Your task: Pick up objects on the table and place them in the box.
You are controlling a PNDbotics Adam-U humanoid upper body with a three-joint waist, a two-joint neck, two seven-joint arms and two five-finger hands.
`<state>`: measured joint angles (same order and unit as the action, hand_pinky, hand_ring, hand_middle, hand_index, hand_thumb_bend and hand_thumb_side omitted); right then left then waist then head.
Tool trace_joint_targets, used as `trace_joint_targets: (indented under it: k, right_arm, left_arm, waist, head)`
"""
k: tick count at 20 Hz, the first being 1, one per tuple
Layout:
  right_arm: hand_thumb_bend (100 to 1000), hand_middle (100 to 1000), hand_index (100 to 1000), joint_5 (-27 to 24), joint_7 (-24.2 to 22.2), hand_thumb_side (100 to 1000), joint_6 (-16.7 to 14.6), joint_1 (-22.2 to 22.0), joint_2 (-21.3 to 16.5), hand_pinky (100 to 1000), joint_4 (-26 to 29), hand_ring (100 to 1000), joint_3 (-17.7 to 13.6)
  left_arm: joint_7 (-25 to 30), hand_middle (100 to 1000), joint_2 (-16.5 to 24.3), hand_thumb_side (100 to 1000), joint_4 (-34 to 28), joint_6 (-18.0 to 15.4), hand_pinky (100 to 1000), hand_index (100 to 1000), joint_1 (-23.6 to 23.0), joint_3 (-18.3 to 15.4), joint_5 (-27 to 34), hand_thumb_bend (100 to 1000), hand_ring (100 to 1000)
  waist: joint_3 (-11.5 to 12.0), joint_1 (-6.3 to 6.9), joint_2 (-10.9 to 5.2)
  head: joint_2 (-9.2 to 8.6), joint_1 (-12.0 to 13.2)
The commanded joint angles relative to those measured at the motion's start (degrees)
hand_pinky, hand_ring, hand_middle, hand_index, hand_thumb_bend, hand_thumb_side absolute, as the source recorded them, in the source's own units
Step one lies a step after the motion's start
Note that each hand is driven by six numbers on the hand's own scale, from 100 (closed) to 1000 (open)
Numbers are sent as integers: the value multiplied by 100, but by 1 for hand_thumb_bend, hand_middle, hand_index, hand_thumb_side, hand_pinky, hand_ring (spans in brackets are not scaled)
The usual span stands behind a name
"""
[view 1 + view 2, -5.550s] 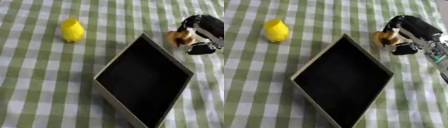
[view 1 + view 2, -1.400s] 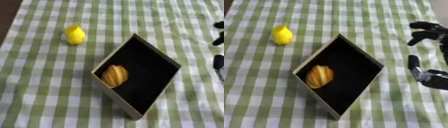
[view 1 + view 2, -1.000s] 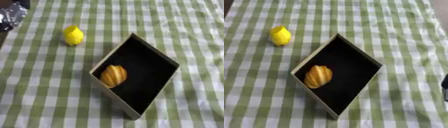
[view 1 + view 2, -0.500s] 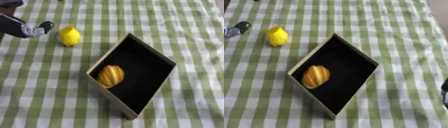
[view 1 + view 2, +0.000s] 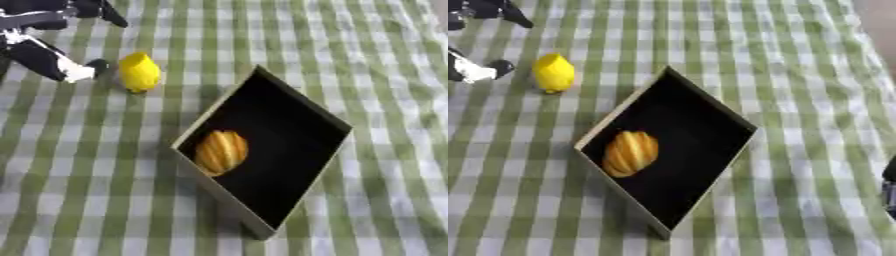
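1. Up at the far left, the left hand (image 5: 44, 45) hovers over the checked bench (image 5: 385, 75), its fingers (image 5: 87, 67) spread and holding nothing, one tip just beside the yellow object (image 5: 139, 72).
2. Nearer me, the box (image 5: 302, 107) sits askew, black inside.
3. An orange ribbed object (image 5: 220, 151) lies in its left corner.
4. At the right edge a dark bit of the right hand (image 5: 890, 192) shows; I cannot tell its fingers' state.

We see our left hand (image 5: 48, 55) open at the upper left, fingers spread just beside a yellow object (image 5: 139, 72) on the green checked cloth (image 5: 385, 100). A ridged orange object (image 5: 220, 151) lies inside the black-lined box (image 5: 302, 114).
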<state>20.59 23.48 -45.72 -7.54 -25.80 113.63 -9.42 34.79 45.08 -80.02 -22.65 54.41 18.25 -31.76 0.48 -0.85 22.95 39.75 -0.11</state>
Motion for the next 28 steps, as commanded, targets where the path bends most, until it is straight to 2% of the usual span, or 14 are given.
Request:
trace_joint_targets:
  k: [1, 5, 8, 9, 12, 21, 28]
  right_arm:
    - [100, 519, 762, -92, 20, 376, 44, 32, -38, 902, 96, 810, -14]
    - [100, 509, 754, -191, -105, 428, 122, 70, -17, 902, 96, 804, 0]
    - [100, 504, 750, -265, -204, 479, 199, 111, 25, 902, 96, 800, 12]
    - [100, 503, 750, -296, -230, 485, 222, 121, 35, 902, 96, 799, 12]
    - [100, 495, 743, -366, -338, 529, 298, 146, 69, 901, 96, 795, 31]
    - [100, 479, 731, -575, -722, 528, 565, 240, 220, 901, 96, 784, 92]
    - [100, 469, 724, -644, -946, 528, 728, 277, 331, 901, 96, 779, 116]
  left_arm:
    - [111, 803, -36, 581, 284, 71, 840, 931, 193, 6, -36, 202, 841]
    - [42, 809, -224, 601, 557, 102, 844, 942, 236, 14, -193, 219, 847]
    - [-22, 816, -313, 705, 678, 53, 852, 946, 229, 37, -346, 311, 858]
    - [-13, 816, -330, 715, 692, 14, 853, 945, 224, 40, -372, 321, 858]
    - [-29, 818, -361, 710, 717, -47, 852, 945, 239, 10, -436, 352, 863]
    - [-322, 831, -559, 684, 1128, -37, 854, 947, 308, -91, -1014, 416, 882]
    - [-622, 828, -685, 671, 1364, -141, 850, 945, 314, -127, -1390, 397, 879]
  waist:
    - [-1, 9, -128]
    - [-26, 16, -113]
    - [-41, 22, -91]
    - [-45, 23, -84]
    - [-44, 30, -64]
    - [-74, 33, -12]
    - [-94, 38, 43]
  head:
    - [-7, 16]
    - [-16, 25]
    - [-32, 32]
    - [-30, 32]
    - [-33, 39]
    - [-73, 46]
    - [-121, 66]
